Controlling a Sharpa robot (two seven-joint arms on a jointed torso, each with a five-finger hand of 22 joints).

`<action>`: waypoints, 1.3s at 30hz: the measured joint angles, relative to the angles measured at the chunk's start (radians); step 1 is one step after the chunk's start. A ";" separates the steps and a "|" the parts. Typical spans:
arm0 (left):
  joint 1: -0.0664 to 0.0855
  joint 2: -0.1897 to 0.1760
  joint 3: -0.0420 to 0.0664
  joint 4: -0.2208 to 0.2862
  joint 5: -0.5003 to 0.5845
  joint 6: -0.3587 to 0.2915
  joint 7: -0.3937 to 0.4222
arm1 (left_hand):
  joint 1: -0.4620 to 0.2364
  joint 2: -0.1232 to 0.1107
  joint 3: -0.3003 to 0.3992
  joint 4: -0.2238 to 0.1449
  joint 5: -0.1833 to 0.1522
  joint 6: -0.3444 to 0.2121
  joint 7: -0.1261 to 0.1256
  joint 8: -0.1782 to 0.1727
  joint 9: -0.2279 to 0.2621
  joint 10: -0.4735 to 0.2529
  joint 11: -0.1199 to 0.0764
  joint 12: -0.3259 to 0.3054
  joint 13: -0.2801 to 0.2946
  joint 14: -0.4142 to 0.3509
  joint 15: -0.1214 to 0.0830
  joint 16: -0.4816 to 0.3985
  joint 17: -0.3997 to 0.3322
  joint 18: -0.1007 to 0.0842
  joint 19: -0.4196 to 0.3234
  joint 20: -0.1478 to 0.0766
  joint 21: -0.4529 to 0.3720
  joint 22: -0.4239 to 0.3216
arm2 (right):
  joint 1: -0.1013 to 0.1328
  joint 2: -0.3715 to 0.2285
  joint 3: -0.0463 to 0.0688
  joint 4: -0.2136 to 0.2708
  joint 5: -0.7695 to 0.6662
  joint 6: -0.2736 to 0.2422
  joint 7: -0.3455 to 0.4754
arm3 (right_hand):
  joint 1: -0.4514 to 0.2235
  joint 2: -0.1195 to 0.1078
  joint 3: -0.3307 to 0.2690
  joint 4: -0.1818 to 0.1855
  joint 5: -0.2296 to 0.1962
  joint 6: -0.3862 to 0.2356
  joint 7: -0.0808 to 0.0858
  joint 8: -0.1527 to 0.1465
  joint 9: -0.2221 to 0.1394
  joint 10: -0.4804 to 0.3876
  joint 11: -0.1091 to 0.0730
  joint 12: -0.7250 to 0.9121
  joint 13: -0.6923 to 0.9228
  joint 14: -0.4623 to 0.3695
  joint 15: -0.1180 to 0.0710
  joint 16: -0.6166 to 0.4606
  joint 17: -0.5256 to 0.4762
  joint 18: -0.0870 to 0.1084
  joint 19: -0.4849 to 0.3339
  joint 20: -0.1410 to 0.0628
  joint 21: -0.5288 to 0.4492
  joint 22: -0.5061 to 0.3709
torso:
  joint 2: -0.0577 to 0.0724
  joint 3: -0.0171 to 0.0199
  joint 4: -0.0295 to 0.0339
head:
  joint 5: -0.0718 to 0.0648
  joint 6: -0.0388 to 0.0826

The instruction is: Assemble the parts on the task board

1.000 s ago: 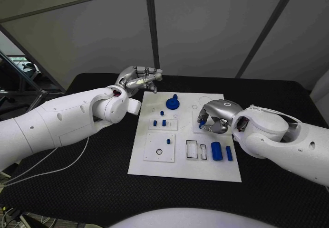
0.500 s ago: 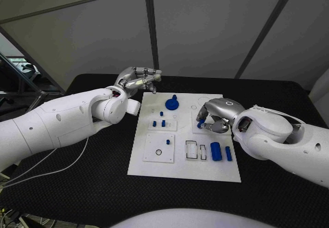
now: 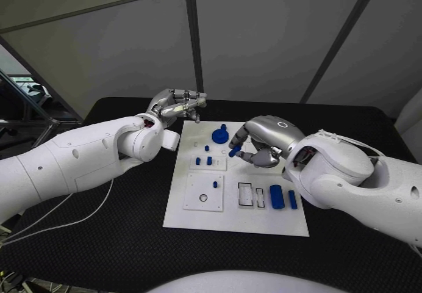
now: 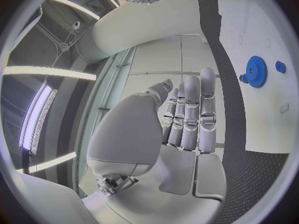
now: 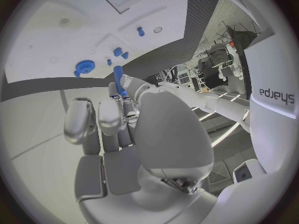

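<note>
- The right hand [image 3: 257, 143] hangs over the upper middle of the task board [image 3: 237, 220], in the centre of the head view. It pinches a small blue peg [image 3: 235, 150] at its fingertips, with the peg's free end pointing down toward the board.
- In the right wrist view that same peg [image 5: 117, 77] stands out past the fingers, above the board's white face. To me that grip looks chosen so the tip stays clear to drop into a hole.
- Just beside the hand, toward the top of the board, sits the blue gear [image 3: 221, 135]. A few short blue pins [image 3: 209, 160] already stand in a small inset plate at centre left.
- Two longer blue bars [image 3: 278, 195] lie in the lower right part of the board, next to a pair of open slots [image 3: 246, 193]. My guess is they are waiting their turn.
- The left hand [image 3: 178, 102] is parked off the board's upper left corner, over the black counter [image 3: 105, 244]. Its fingers are curled in on nothing, probably to keep out of the way.
- Which hole the peg is meant for I can't quite make out, since the hand hides the spot beneath it.
- The insertion itself is not yet done.
</note>
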 measured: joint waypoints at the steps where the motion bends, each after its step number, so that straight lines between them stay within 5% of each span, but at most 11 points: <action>1: 0.000 0.001 0.000 0.000 0.000 0.000 0.000 | 0.000 0.000 0.000 0.000 0.000 0.000 0.000 0.000 0.000 0.000 0.000 0.000 0.000 0.000 0.000 0.000 0.000 0.000 0.000 0.000 0.000 0.000 | -0.001 0.013 -0.002 -0.002 0.004 -0.003 0.002 | 0.000 0.000 0.000 0.000 0.000 0.000 0.000 0.000 0.000 0.000 0.000 -0.002 0.000 0.000 0.000 0.000 0.000 0.000 0.000 0.000 0.000 0.000 | 0.000 -0.0001 0.0006 | 0.000 0.000; 4: 0.000 0.004 0.000 0.000 0.000 0.001 0.000 | 0.000 0.000 0.000 0.000 0.000 0.000 0.000 0.000 0.000 0.000 0.000 0.000 0.000 0.000 0.000 0.000 0.000 0.000 0.000 0.000 0.000 0.000 | -0.007 0.043 -0.015 -0.008 0.015 -0.007 0.009 | 0.000 0.000 0.000 0.000 0.000 0.000 0.000 0.000 0.000 0.000 0.000 -0.004 0.000 0.000 0.000 0.000 0.000 0.000 0.000 0.000 0.000 0.000 | 0.001 -0.0003 0.0010 | 0.003 -0.001; 11: 0.000 0.008 0.000 -0.003 0.000 0.002 -0.001 | 0.000 0.000 0.000 0.000 0.000 0.000 0.000 0.000 0.000 0.000 0.000 0.000 0.000 0.000 0.000 0.000 0.000 0.000 0.000 0.000 0.000 0.000 | -0.031 0.103 -0.075 -0.044 0.047 -0.010 0.041 | 0.000 0.000 0.000 0.000 0.000 -0.001 0.000 0.000 0.000 0.000 0.000 -0.006 -0.001 0.000 0.000 0.000 -0.002 0.000 0.000 0.000 0.000 0.000 | 0.002 -0.0013 0.0012 | 0.014 -0.007; 20: 0.001 0.011 0.000 -0.005 0.000 0.003 -0.001 | 0.000 0.000 0.000 0.000 0.000 0.000 0.000 0.000 0.000 0.000 0.000 0.000 0.000 -0.003 0.003 0.000 -0.001 0.000 0.000 0.000 0.000 0.000 | -0.061 0.152 -0.109 -0.088 0.069 0.001 0.086 | 0.000 0.000 0.000 0.000 0.000 0.001 0.002 -0.001 -0.002 0.000 0.000 -0.008 -0.001 0.000 0.000 0.000 -0.004 0.000 0.000 0.000 0.000 -0.002 | 0.002 0.0003 0.0002 | 0.026 -0.015; 39: 0.001 0.015 0.000 -0.008 0.000 0.006 -0.001 | 0.000 0.000 0.000 0.000 0.000 0.000 0.000 0.000 0.000 0.000 0.000 0.000 -0.001 -0.003 0.003 0.000 -0.001 0.000 0.000 0.000 0.000 0.000 | -0.067 0.176 -0.118 -0.119 0.064 0.048 0.113 | 0.000 0.000 0.002 -0.002 -0.002 0.001 0.002 -0.004 -0.002 0.000 0.000 -0.010 0.000 0.000 0.000 0.000 -0.004 0.000 0.000 0.000 0.000 -0.001 | 0.002 0.0012 -0.0010 | 0.036 -0.023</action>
